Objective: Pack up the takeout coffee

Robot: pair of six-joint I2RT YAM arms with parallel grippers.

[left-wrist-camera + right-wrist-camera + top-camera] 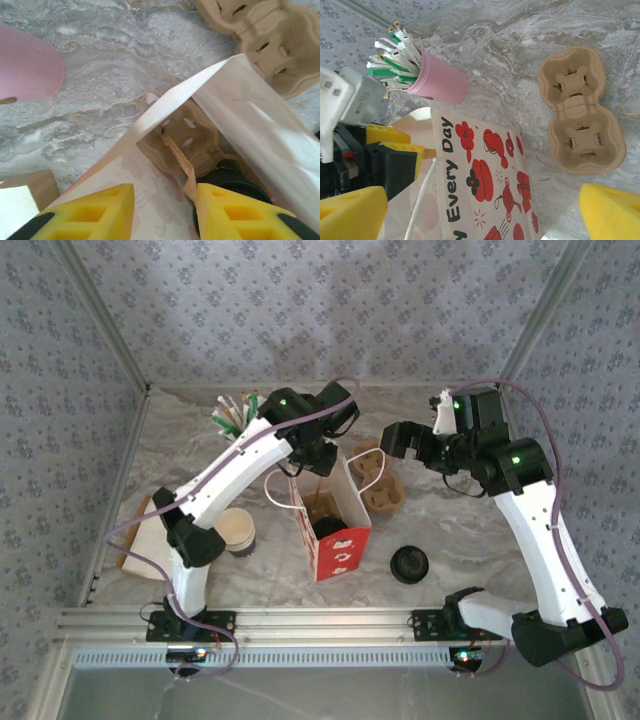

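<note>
Coffee cup [328,530]: a dark round lid shows low inside the paper bag [340,545], which stands upright in the middle of the tabletop [470,530]. The left wrist view into the bag shows that dark shape beside a pulp tray [185,140] at the bottom. I take this to be the cup seated in its tray, but the cup body is hidden.

Left fingers [235,212]: apart, over the bag's mouth. The paper wall runs outside them, so they are not pinching it.
Right fingers [612,210]: spread wide, holding nothing, hovering near the spare tray [378,478] on the tabletop beside the bag.

Step in hand (judgement): the left arm is working at the bag mouth.
- Any move away should go straight up.
- A tan paper strip [179,157] hangs just inside the rim close to one finger, and a white cord handle [278,490] loops off the near side. Either could snag.
- The bag looks tall, light and narrow-footed, so a sideways drag would likely tip it or fold the mouth shut over the cup.

Materials:
- Bag: thin creased paper, white outside with red print.
- Trays: moulded pulp, matte tan, with rounded wells and cross-shaped slots.
- Fingers: yellow blocks with recessed pockets.
- Tabletop: grey-white marbled pattern.

Also present:
- A pink cup [440,82] of white and green sticks.
- A loose black lid [409,564].
- An open paper cup [237,530] by the left arm.
</note>
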